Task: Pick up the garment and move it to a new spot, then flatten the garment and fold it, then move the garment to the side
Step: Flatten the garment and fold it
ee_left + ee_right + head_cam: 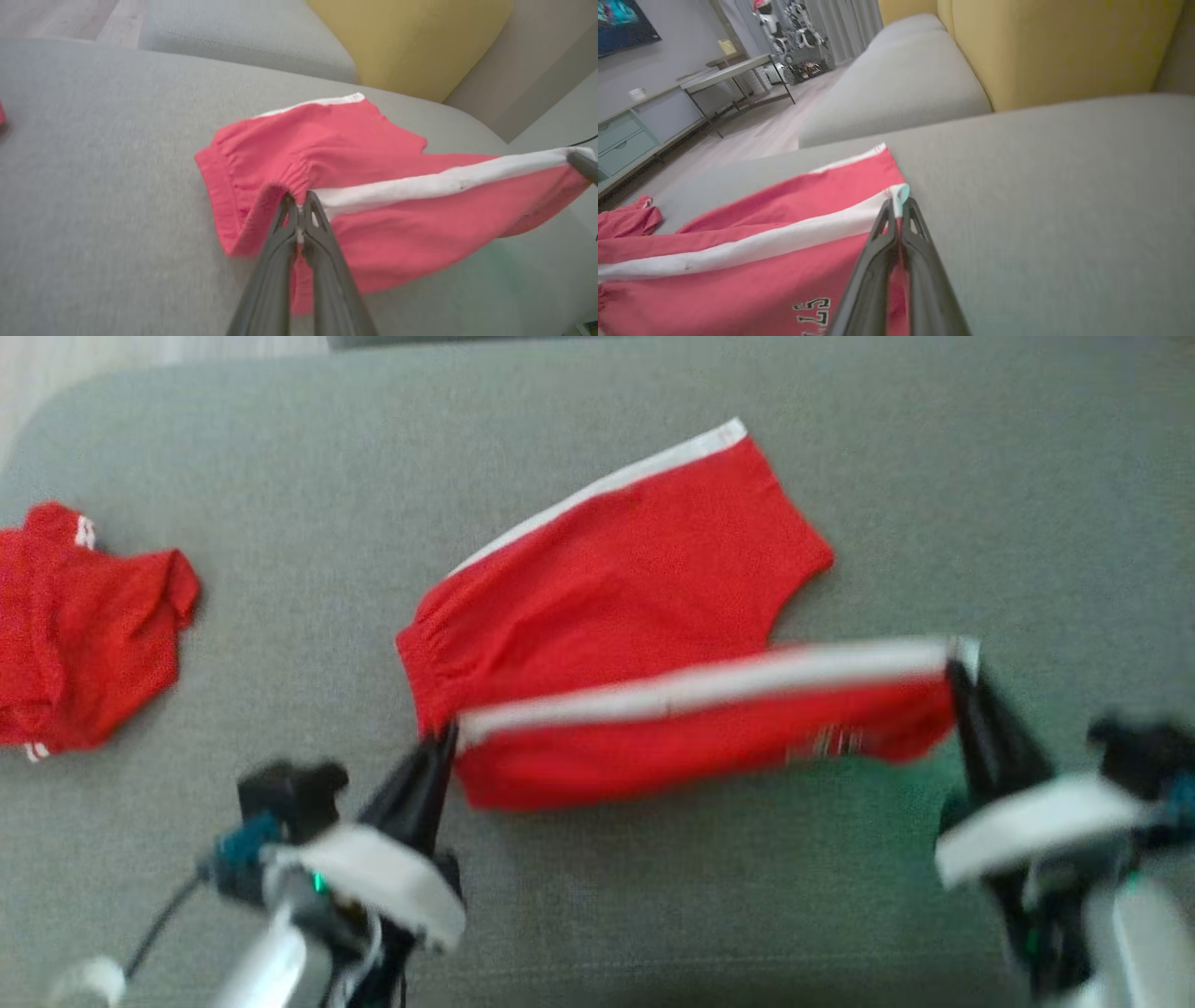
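Grey sofa cushion (pixel 934 476) bearing red shorts (pixel 635 569), left gripper (pixel 446 739) pinching the waistband corner, right gripper (pixel 954 663) pinching the white-striped leg hem, second red garment (pixel 84 625) well apart.

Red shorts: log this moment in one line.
stage: folding | left pincer: shut on red shorts waistband | right pincer: shut on leg hem | surface: grey sofa

A grey upholstered seat (pixel 280 476) is carrying two items. A pair of red shorts (pixel 635 569) with white side stripes is lying near its middle, the far leg resting flat on the fabric and the near leg raised clear of it. A crumpled red garment (pixel 84 625) is lying well apart, toward the seat's left end.
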